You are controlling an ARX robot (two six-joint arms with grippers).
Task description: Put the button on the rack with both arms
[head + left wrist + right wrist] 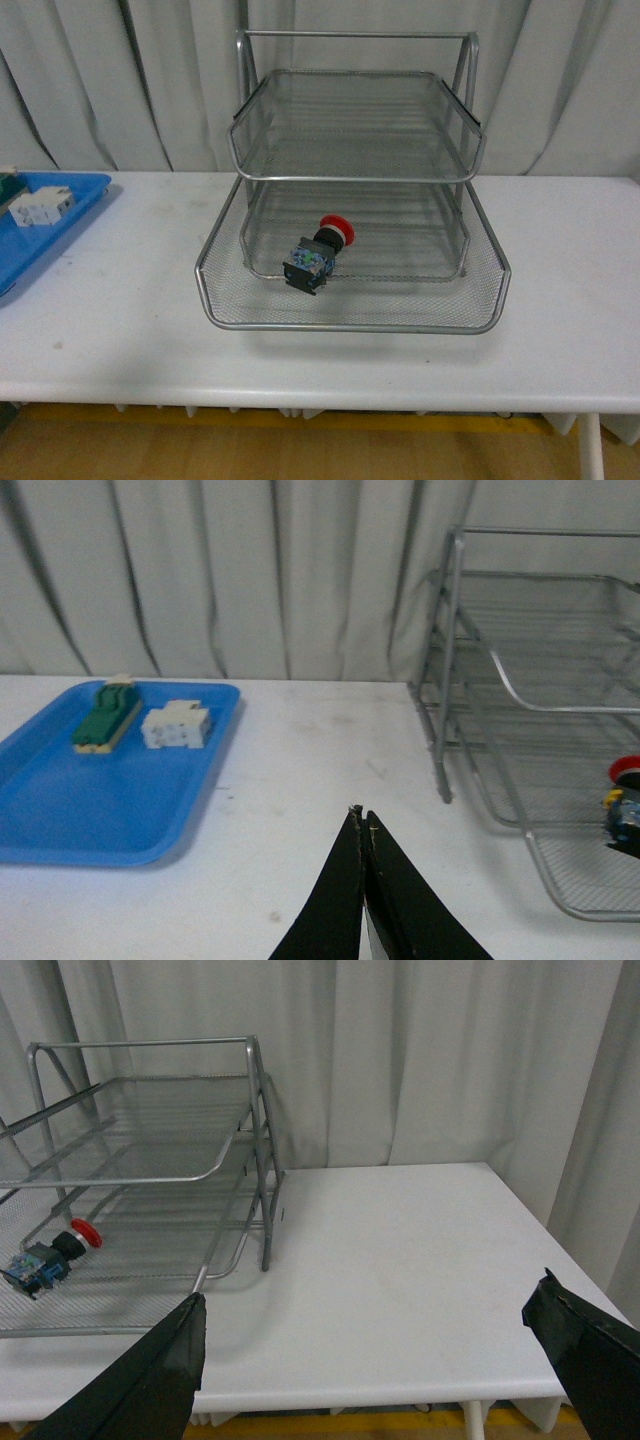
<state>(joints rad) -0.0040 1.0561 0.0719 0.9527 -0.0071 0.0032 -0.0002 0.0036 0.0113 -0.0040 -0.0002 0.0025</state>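
The button, red cap and dark blue-green body, lies on its side on the rack's bottom mesh tier, cap pointing back. The right wrist view shows the button in the rack. In the left wrist view only the button's edge shows, inside the rack. Neither arm appears in the front view. My left gripper is shut on nothing, above bare table between tray and rack. Open and holding nothing, my right gripper hovers over the table near its front edge, to the right of the rack.
A flat blue tray lies at the table's left end with a white terminal block in it. The left wrist view shows the tray holding a green-and-cream block beside the white block. Grey curtains hang behind the table.
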